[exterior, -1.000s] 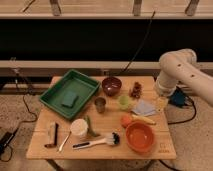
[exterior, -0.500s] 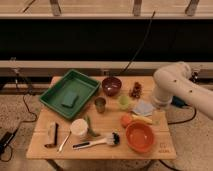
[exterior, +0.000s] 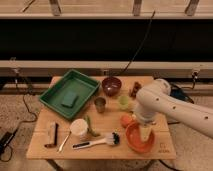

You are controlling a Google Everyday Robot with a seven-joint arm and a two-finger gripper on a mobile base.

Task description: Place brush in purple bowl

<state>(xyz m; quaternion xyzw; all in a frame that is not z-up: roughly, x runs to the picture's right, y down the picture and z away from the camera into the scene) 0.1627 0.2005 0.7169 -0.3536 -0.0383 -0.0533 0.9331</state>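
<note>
Front edge: a long slim dish brush (exterior: pixel 95 143), black at the handle end and white toward its dark-and-white bristle head, lies flat on the light wooden table (exterior: pixel 107 122). The handle points left and nothing grips it.
Front right: a wide orange bowl (exterior: pixel 131 145) sits just right of the bristle head.
Gripper: the gripper (exterior: pixel 145 132) hangs from the white perforated robot arm (exterior: pixel 165 107) over the orange bowl. Its fingers are spread wide and hold nothing, and it is apart from the brush.
Front left: a short blocky wooden-and-black tool (exterior: pixel 51 134) lies with a metal spoon (exterior: pixel 64 142) just beside it.
Middle: a white round container (exterior: pixel 78 127) stands just behind the brush handle. Farther back are a small metal cup (exterior: pixel 100 104) and a pale green cup (exterior: pixel 123 102).
Back left: a green rectangular tray (exterior: pixel 82 85) holds a darker green sponge (exterior: pixel 70 100).
Far: a small deep glossy maroon-purple bowl (exterior: pixel 111 86) stands upright behind the metal cup, well apart from the brush.
</note>
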